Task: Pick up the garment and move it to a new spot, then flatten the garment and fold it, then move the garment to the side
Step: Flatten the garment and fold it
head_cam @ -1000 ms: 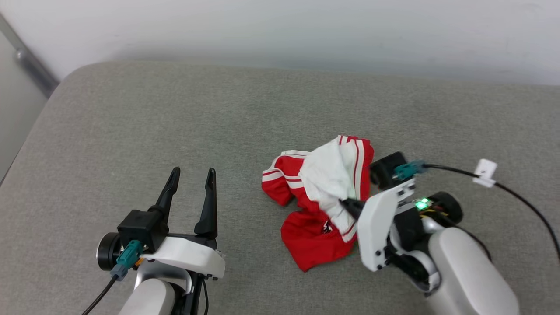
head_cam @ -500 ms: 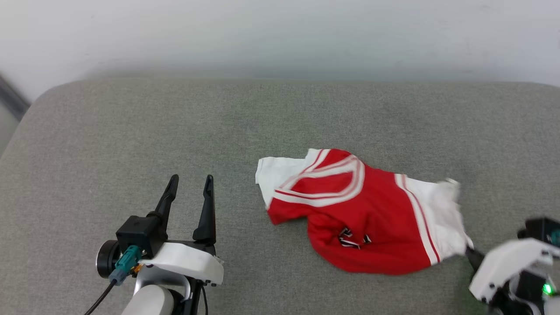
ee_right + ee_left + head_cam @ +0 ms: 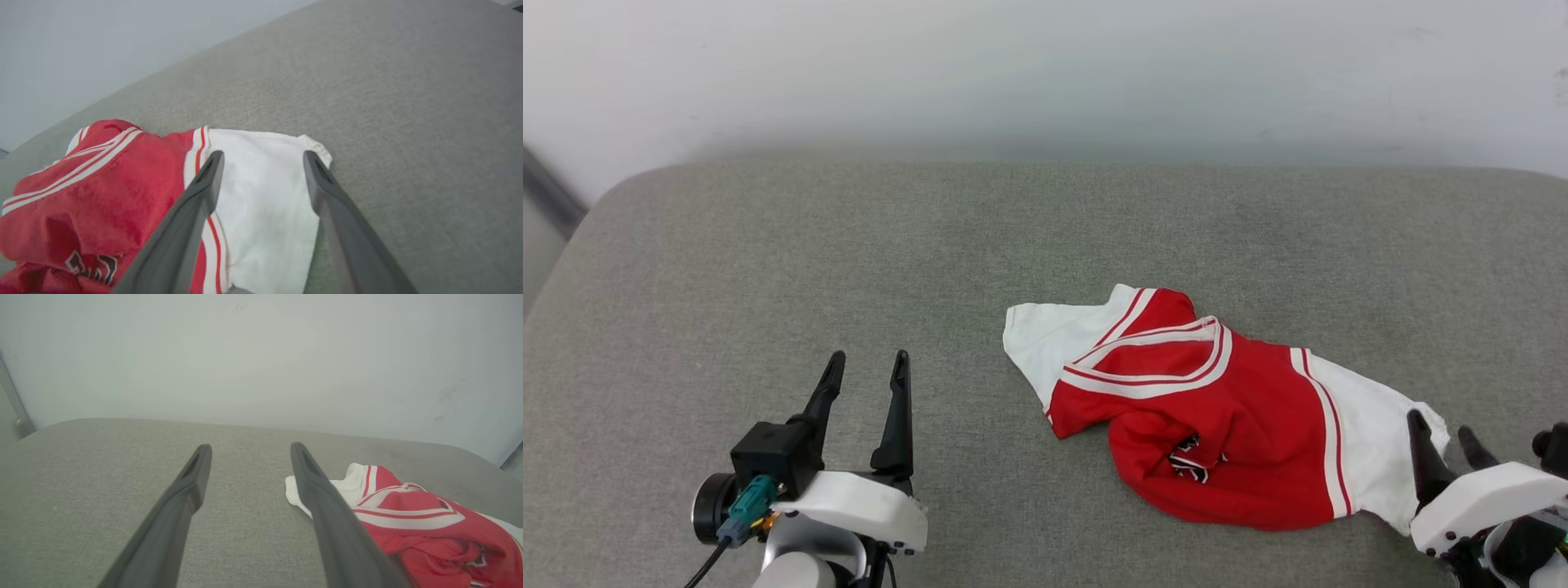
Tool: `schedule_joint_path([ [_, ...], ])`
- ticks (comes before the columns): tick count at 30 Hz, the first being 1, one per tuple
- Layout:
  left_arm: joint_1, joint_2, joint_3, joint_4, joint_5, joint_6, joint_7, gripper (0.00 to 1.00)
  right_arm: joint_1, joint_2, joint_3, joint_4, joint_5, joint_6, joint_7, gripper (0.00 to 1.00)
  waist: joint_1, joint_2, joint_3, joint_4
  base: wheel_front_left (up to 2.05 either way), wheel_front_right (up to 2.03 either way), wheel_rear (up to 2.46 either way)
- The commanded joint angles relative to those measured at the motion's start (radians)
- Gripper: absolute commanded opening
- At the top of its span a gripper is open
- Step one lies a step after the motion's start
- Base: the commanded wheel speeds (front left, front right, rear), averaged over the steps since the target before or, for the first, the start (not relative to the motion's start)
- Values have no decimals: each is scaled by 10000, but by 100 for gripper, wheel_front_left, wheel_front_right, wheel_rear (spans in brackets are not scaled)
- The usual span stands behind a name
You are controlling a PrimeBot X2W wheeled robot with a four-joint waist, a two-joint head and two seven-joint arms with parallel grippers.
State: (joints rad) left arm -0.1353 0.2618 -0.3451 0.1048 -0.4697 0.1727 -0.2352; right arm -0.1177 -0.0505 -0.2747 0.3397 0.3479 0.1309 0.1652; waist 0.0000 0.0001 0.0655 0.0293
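Garment [image 3: 1225, 425] lies rumpled a little right of the grey cushion's [image 3: 768, 261] centre. Right gripper [image 3: 1440, 425] is spread wide and empty, straddling the white sleeve [image 3: 265, 183]. Left gripper [image 3: 869, 356] is wide, empty, well apart. For flattening, probably best to pinch opposite sleeve hems low and pull outward.

Red garment [image 3: 1258, 425] with white sleeves (red-and-white striped trim), grey cushion [image 3: 849, 261]

Grey fabric cushion [image 3: 849, 245] w/ red-white garment [image 3: 1258, 408] rumpled on it.
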Motion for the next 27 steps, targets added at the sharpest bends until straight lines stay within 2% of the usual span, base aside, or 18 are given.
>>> schedule_joint_path([
  [1,119,42,35,11,-17,52,12,100,36,-7,30,-127,-74,-3,-153,100,0,-1,-63,-11,0,0,0],
  [6,364,176,102,43,-106,140,107,100,387,-66,584,-1526,-1017,-3,-1335,100,0,-1,-398,-44,0,0,0],
  [9,496,247,112,59,-155,202,203,100,687,-45,1005,-2238,-1370,-3,-1682,100,0,-1,-528,-70,0,0,0],
  [19,628,666,272,74,-162,368,564,100,1685,6,2235,-4191,-1732,-3,-1506,100,0,-1,-673,-512,0,0,0],
  [22,289,828,258,80,-171,296,835,100,1733,10,2403,-4610,-1665,-3,-1350,100,0,-1,-492,-776,0,0,0],
  [27,-1011,988,118,261,-438,-262,1736,100,1469,11,2521,-5076,-1556,-3,-1235,100,0,-1,124,-1219,0,0,0],
])
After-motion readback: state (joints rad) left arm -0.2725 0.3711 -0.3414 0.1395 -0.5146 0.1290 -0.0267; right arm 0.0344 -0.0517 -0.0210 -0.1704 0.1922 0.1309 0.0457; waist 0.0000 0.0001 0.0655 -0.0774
